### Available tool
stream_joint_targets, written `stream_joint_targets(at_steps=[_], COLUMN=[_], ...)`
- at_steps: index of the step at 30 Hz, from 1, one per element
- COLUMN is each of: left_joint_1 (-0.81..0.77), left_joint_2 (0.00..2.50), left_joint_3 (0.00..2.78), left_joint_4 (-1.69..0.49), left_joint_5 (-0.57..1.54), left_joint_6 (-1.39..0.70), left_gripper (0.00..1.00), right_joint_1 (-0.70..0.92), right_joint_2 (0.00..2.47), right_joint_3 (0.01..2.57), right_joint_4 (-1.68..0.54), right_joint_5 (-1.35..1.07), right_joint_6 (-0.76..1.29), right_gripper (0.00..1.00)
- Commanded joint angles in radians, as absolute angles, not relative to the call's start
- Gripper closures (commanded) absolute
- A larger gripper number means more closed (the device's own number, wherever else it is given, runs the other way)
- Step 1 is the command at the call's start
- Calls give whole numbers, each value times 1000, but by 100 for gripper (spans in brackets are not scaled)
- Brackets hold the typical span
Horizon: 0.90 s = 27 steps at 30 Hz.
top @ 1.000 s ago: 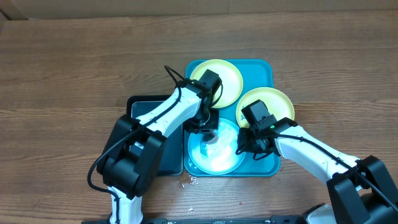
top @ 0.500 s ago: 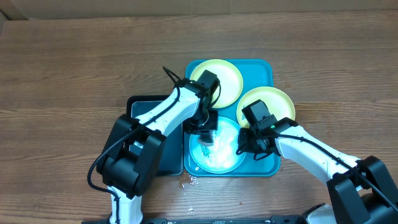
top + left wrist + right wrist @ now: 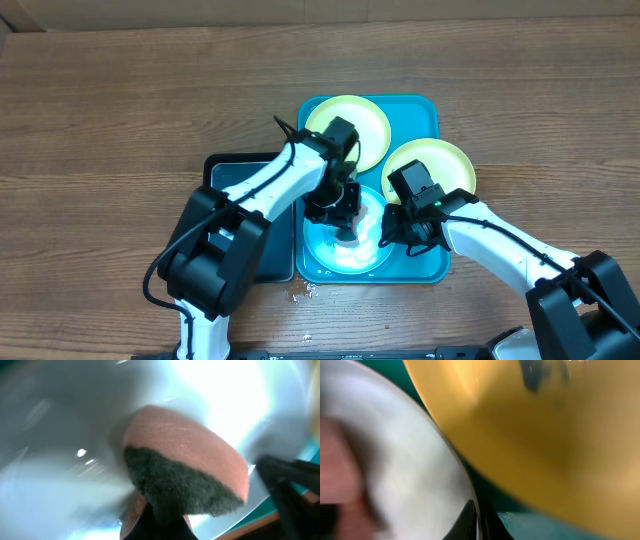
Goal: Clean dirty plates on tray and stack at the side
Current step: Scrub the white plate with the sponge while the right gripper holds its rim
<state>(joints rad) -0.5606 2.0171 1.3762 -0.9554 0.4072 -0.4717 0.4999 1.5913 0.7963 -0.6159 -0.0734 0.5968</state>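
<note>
overhead, my left gripper [image 3: 345, 225] sat over the blue-white plate [image 3: 325, 258] on the tray [image 3: 425, 108], right gripper [image 3: 392, 232] at its rim. left wrist: it clamped the sponge [image 3: 190, 475] against the plate (i'd press flat, in small circles). right wrist: blurred, grip unreadable.

wood-grain table, soft even light

brown table [image 3: 120, 120] fills nearly the whole overhead view, grain running left-right w/ darker streaks & a few knots. pale tan strip [image 3: 420, 8] along the far edge, can't tell if it's wall or board. light's flat, shadows on the wood faint. few small pale specks [image 3: 303, 291] on the tabletop nr the front.
</note>
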Motion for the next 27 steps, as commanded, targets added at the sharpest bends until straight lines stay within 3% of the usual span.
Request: stream_joint_targets(at_steps=[1,12,18,22,27], left_joint_1=[-537,-602,-669,-673,-618], left_joint_2=[2033,2036,2043,2042,2042], left_joint_3=[1445,1340,1244,1255,1280], left_joint_4=[-1010,-825,-686,-748,-925], left_joint_5=[347,315,535,517,312], left_joint_6=[-413,-500,-505,-503,-532], left_gripper=[96,96,96,96,96], right_joint_1=[488,489,489,489,489], right_joint_2=[1592,1592,1592,1592,1592], right_joint_3=[785,786,785,785,786], right_joint_4=[-707,-663,-660,-660,-660], right_joint_5=[75,31,32,33,32], right_joint_6=[849,778,776,775,758], right_gripper=[96,96,96,96,96])
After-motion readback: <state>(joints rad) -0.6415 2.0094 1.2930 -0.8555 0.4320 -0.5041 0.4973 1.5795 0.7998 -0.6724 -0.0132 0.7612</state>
